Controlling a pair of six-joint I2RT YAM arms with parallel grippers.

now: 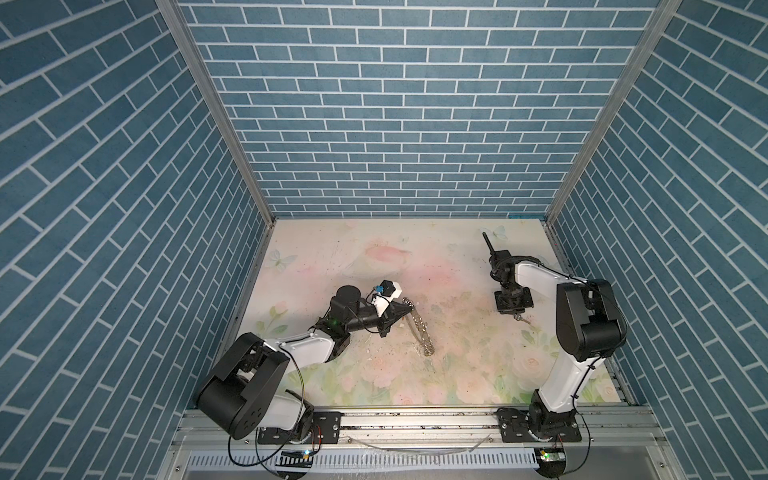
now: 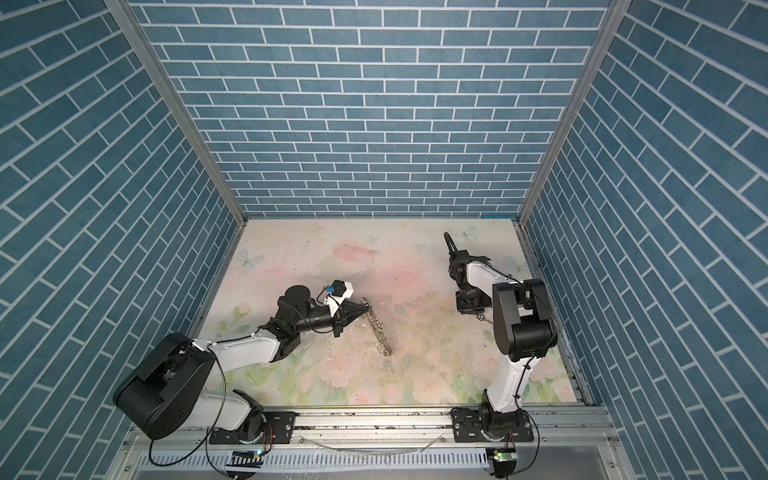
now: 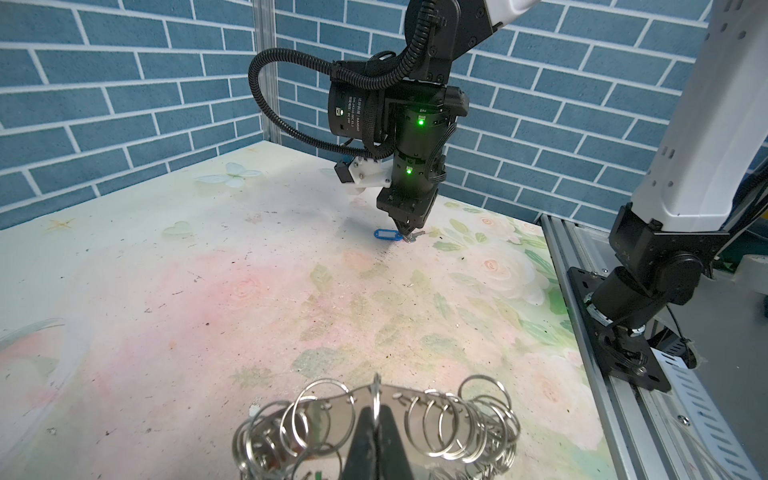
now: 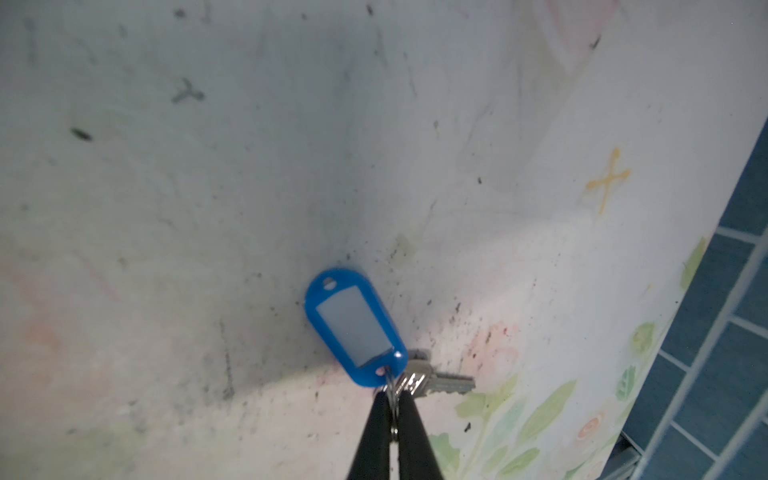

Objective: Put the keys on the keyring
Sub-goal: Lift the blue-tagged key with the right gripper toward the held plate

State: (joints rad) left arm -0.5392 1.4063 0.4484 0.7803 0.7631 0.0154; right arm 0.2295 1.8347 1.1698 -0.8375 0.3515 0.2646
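A key with a blue plastic tag (image 4: 355,328) lies on the flowered table, its metal blade (image 4: 444,381) pointing away from the tag. My right gripper (image 4: 390,395) is shut on the small ring joining tag and key, with its tips down at the table. The left wrist view shows the same gripper (image 3: 405,235) and blue tag (image 3: 386,235) across the table. The keyring (image 3: 419,397), a silvery band strung with several split rings, is held up by my left gripper (image 3: 376,409), shut on one of those rings. In both top views the keyring (image 1: 419,328) (image 2: 379,329) slants down to the table from the left gripper (image 1: 409,308).
Blue brick walls close in the table on three sides. An aluminium rail (image 1: 415,419) with both arm bases runs along the front edge. The right arm's base (image 3: 623,324) stands at the table's edge. Small white crumbs (image 1: 370,351) lie near the keyring.
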